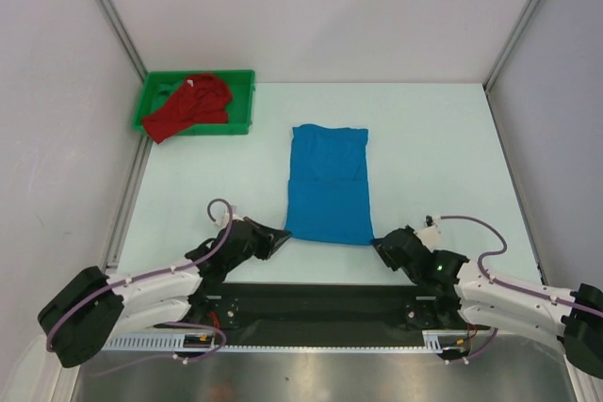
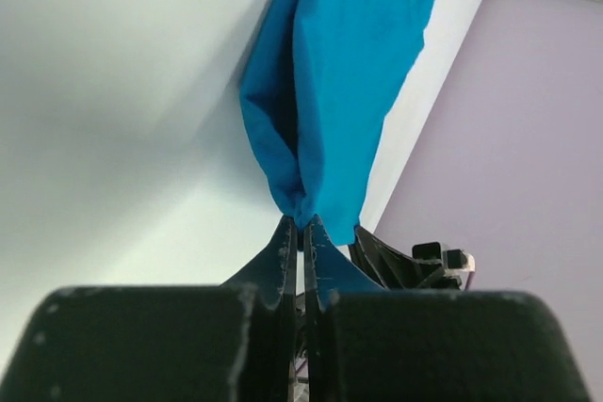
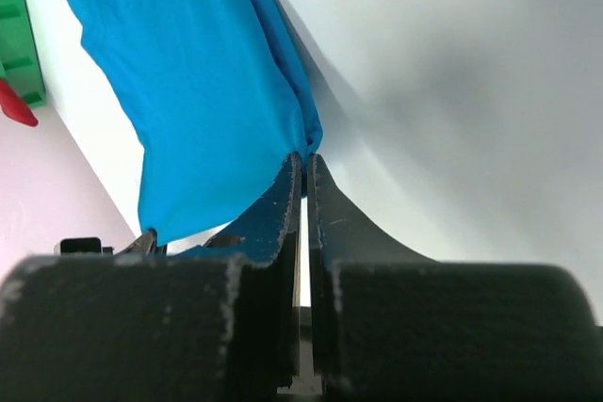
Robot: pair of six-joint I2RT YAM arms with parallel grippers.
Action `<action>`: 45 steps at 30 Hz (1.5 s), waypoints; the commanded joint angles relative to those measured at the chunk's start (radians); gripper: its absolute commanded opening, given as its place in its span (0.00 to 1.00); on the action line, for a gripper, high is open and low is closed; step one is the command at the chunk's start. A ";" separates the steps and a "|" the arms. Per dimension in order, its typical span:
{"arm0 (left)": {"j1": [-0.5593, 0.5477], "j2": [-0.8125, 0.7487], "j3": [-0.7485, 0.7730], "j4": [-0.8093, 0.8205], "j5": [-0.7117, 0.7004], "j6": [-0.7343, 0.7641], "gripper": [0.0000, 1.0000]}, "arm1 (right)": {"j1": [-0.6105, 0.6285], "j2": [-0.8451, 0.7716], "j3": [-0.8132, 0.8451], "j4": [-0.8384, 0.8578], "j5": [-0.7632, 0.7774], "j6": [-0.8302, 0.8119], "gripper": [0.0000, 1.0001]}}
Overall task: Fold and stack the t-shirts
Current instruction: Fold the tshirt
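Left gripper (image 2: 300, 225) and right gripper (image 3: 303, 159) each pinch a near corner of the blue shirt (image 1: 328, 185), judged part-folded, just ahead; red shirt (image 1: 191, 105) lies crumpled in the tray (image 1: 243, 101) far ahead-left, unstacked.

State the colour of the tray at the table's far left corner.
Green. The tray shows best in the top external view.

The left arm (image 1: 141, 289) and right arm (image 1: 509, 294) lie low, stretched forward and angled inward toward the blue t-shirt (image 1: 328, 185). The left gripper (image 1: 280, 235) sits at the shirt's near left corner, jaws pinched together on the cloth (plain in its wrist view). The right gripper (image 1: 379, 244) mirrors it at the near right corner, likewise clamped on the cloth.
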 commanded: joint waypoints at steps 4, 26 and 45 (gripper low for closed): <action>-0.004 -0.018 0.108 -0.174 -0.078 0.089 0.00 | -0.001 0.011 0.070 -0.065 0.105 -0.119 0.00; 0.493 0.990 1.234 -0.294 0.347 0.518 0.01 | -0.737 1.152 1.067 0.372 -0.714 -0.744 0.00; 0.544 1.262 1.541 -0.300 0.442 0.501 0.00 | -0.780 1.335 1.252 0.336 -0.699 -0.708 0.00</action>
